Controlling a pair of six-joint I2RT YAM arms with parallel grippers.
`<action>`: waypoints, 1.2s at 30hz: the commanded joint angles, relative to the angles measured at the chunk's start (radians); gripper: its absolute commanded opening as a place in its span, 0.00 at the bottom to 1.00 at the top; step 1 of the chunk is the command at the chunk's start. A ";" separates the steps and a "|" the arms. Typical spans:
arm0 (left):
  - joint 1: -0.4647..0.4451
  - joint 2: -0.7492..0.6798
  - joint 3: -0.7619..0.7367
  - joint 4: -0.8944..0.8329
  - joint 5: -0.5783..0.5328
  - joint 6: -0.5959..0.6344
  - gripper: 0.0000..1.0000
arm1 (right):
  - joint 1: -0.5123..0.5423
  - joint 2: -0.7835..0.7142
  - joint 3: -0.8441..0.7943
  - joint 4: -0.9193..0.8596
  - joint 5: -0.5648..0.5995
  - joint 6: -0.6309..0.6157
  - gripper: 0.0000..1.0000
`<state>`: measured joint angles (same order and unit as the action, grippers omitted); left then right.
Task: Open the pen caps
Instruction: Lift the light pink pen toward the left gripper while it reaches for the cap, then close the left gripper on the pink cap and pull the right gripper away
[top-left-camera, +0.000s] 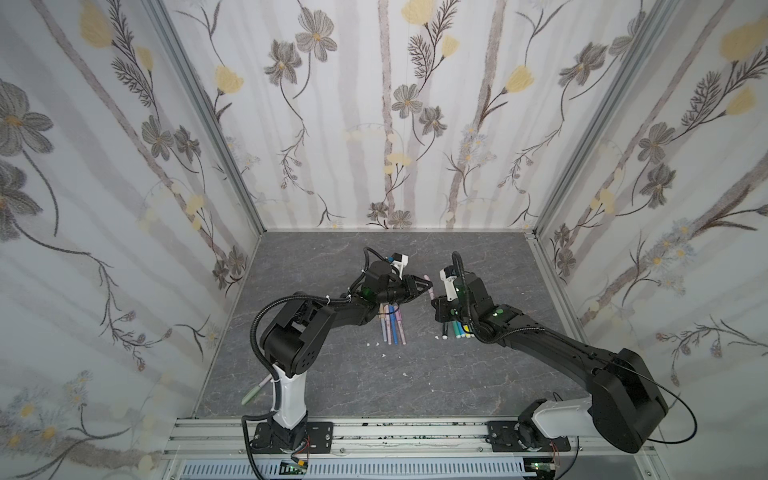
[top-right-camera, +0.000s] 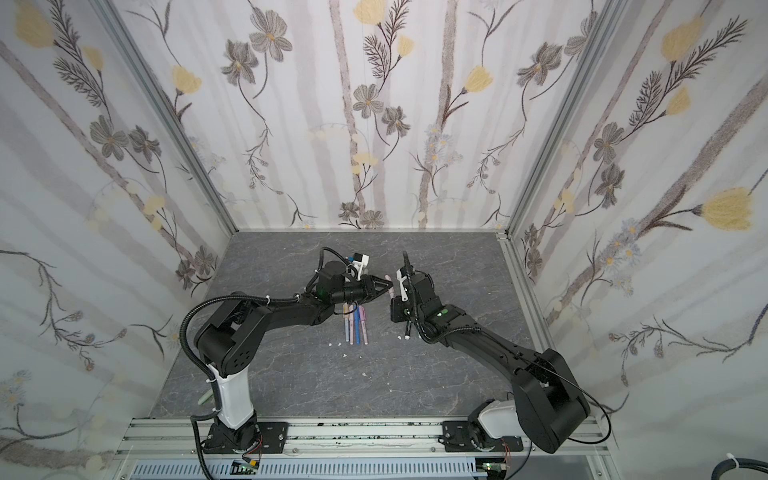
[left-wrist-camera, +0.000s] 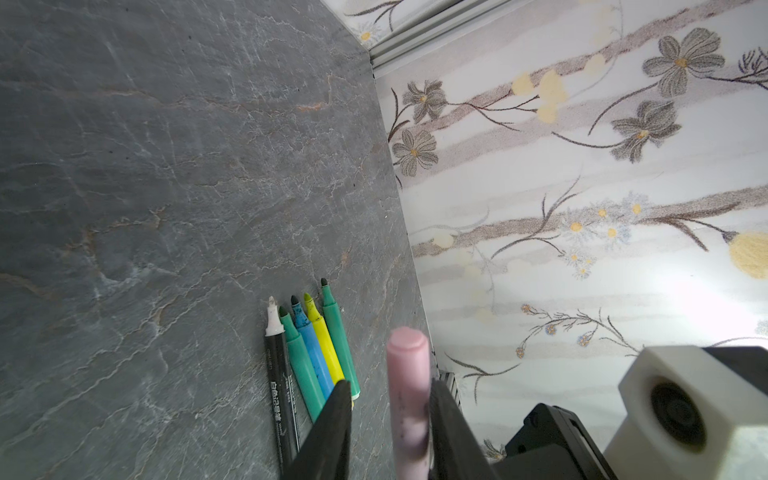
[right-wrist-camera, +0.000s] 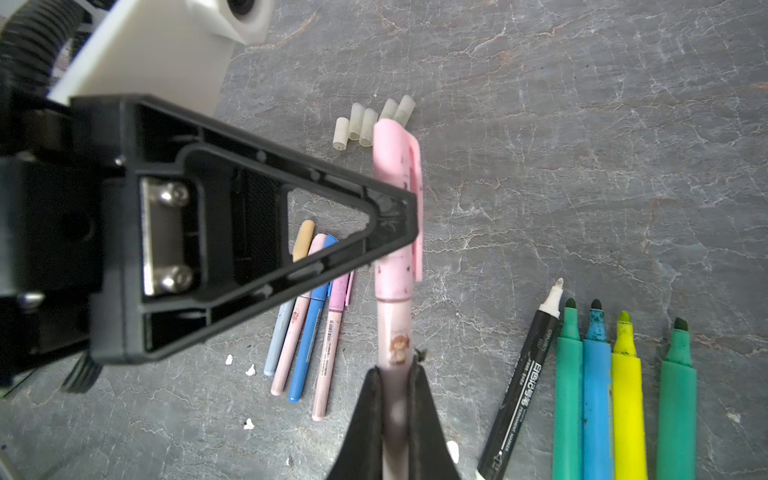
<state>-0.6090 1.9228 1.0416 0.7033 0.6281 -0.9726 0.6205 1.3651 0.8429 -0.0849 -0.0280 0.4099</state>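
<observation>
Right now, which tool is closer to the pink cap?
Left. The left tool has its fingers on either side of the pink cap; the right tool grips the pink pen by its barrel, apart from the cap.

A pale pink pen with a small cartoon print is up off the grey surface, its barrel clamped in the jaws of the right gripper. Its pink clip cap is on and sits between the jaws of the left gripper, one touching it, the other just clear. Five short translucent-white caps lie in a tight cluster. Four thin capped pens, tan-topped grey, pink, blue and pink, lie side by side. Five uncapped markers, black with a white tip, green, blue, yellow, green, lie parallel. A pale green marker lies well apart.
</observation>
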 joint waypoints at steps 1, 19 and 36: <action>-0.001 -0.002 0.009 -0.004 -0.017 0.014 0.29 | 0.001 0.002 -0.002 0.037 -0.009 -0.010 0.01; -0.001 -0.010 0.028 -0.016 0.011 0.022 0.00 | 0.000 0.039 0.007 0.041 -0.019 -0.016 0.19; 0.011 -0.016 0.057 -0.089 0.000 0.079 0.00 | 0.001 0.075 0.037 0.047 -0.008 -0.036 0.00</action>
<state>-0.6056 1.9030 1.0798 0.6449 0.6327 -0.9405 0.6197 1.4410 0.8783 -0.0719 -0.0380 0.3805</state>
